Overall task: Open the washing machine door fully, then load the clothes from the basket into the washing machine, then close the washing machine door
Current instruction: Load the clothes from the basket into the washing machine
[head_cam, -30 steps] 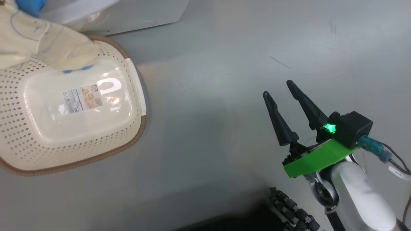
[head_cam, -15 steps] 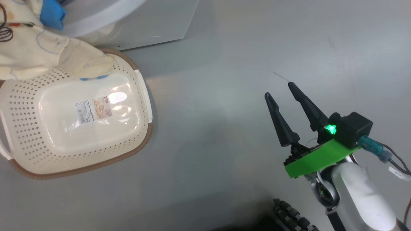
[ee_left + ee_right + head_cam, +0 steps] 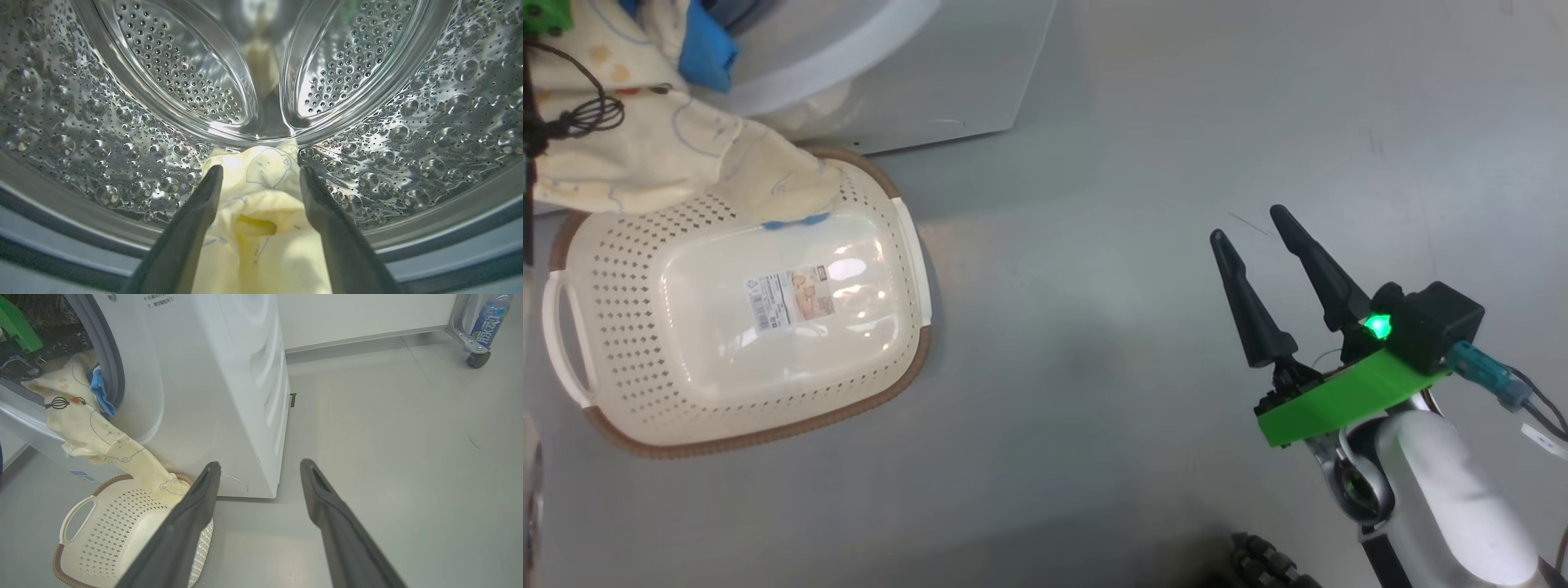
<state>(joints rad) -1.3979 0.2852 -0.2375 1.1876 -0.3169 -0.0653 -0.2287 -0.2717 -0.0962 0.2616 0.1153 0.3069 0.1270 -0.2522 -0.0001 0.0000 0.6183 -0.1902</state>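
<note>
Left pincer [image 3: 260, 168] wide astride clothes [image 3: 265, 196] in washing machine [image 3: 229, 396]; right pincer [image 3: 1248, 224] wide, empty. Risk: unheld tail draped into basket [image 3: 907, 384] drags clothes out.

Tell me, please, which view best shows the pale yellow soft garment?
Right wrist view: the garment drapes from the white washing machine's opening to the cream perforated basket. The head view shows its lower part on the basket's rim; the left wrist view, its end inside the steel drum.
</note>
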